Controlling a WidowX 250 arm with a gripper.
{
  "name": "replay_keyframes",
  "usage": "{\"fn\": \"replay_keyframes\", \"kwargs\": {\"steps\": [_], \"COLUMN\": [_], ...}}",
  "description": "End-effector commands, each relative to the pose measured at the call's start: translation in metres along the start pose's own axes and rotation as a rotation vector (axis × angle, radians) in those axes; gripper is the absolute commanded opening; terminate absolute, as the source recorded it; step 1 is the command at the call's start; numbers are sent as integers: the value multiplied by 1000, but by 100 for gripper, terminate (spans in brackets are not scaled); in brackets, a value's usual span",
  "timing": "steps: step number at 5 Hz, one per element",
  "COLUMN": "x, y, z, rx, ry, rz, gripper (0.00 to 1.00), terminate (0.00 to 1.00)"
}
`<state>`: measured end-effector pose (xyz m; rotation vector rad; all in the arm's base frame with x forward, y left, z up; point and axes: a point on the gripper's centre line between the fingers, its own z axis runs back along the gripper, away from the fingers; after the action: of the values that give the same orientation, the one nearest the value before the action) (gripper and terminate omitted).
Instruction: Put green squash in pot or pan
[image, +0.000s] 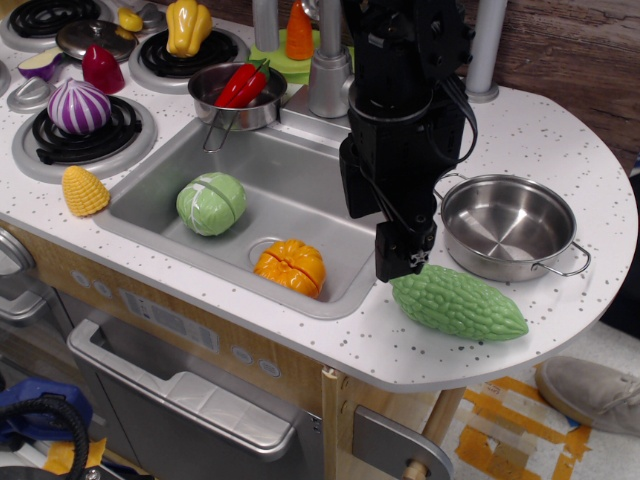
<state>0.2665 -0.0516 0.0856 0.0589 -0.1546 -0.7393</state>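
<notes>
Observation.image shows me the hand (405, 262) at the squash's (458, 302) far-left blunt end, its fingers too dark to tell apart or together, the squash lying on the desk (560, 130), long axis running rightward, just near of the pan (507, 226).

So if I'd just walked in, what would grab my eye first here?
Probably the big black robot arm in the middle, its pincer hanging right above the blunt end of the bumpy green squash on the speckled counter. Just behind the squash sits an empty shiny steel pan. To the left, the sink holds a green cabbage and an orange pumpkin.
</notes>
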Motion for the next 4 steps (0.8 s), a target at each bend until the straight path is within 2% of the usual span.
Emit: {"fn": "replay_keyframes", "kwargs": {"steps": [1,3,4], "x": [0,25,34], "y": [0,10,11], "z": [0,-6,-12], "rx": [0,65,73], "ry": [0,-39,-30], "rz": [0,-258,-400], "gripper": [100,100,100], "terminate": [0,0,0]}}
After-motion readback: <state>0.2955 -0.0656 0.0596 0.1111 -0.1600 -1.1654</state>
